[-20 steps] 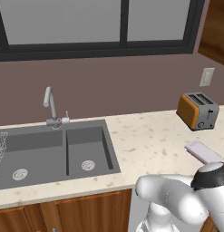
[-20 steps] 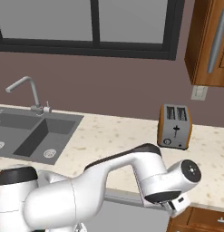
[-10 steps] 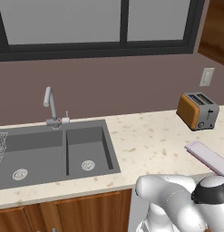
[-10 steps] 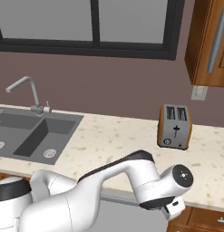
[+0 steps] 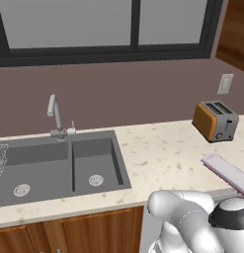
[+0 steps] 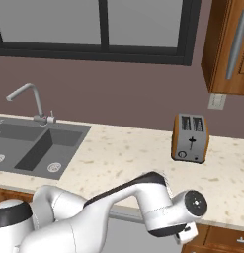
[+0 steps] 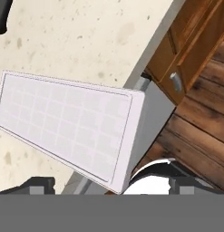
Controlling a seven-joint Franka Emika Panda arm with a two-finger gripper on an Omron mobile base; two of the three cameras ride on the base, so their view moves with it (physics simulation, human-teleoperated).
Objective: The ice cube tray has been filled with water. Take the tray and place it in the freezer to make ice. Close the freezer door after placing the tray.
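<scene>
Your gripper (image 7: 109, 183) stands wide apart, holding nothing. The ice cube tray (image 7: 68, 127) lies at 12 o'clock from it, overhanging the counter (image 7: 77, 36) edge.

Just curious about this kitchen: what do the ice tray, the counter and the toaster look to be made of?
The ice cube tray looks like matte pale plastic or silicone, with a faint grid of cells. The counter resembles polished speckled stone, cream with brown flecks. The toaster seems metal: grey brushed face, glossy orange sides.
</scene>
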